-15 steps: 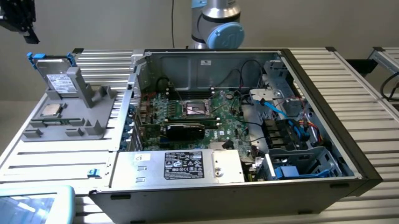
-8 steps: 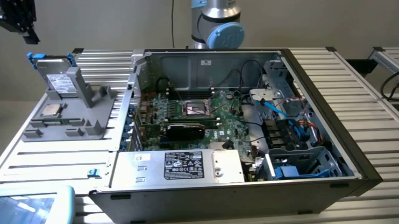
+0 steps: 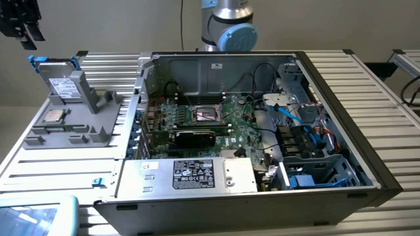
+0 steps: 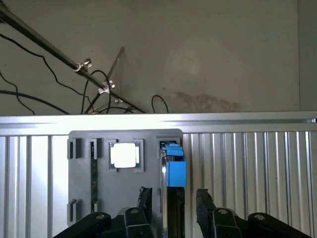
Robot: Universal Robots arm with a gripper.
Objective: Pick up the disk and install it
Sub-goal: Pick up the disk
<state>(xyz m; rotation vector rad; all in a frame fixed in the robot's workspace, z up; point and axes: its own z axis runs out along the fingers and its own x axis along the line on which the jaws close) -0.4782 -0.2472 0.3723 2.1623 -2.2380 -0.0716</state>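
The black two-finger gripper (image 4: 174,203) hovers open and empty above the silver-grey, blue-framed disk (image 4: 176,171). The disk stands upright in the grey plastic fixture (image 3: 39,140). Pickup and installation into the open computer case (image 3: 196,64) are not yet done.

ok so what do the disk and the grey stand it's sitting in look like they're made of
The disk: silver-grey body with a dull sheen and a white paper-like label, probably metal. Its blue frame: bright, even colour, likely plastic. The stand: flat matte grey with no shine, looks like moulded or printed plastic, though painted metal can't be ruled out.
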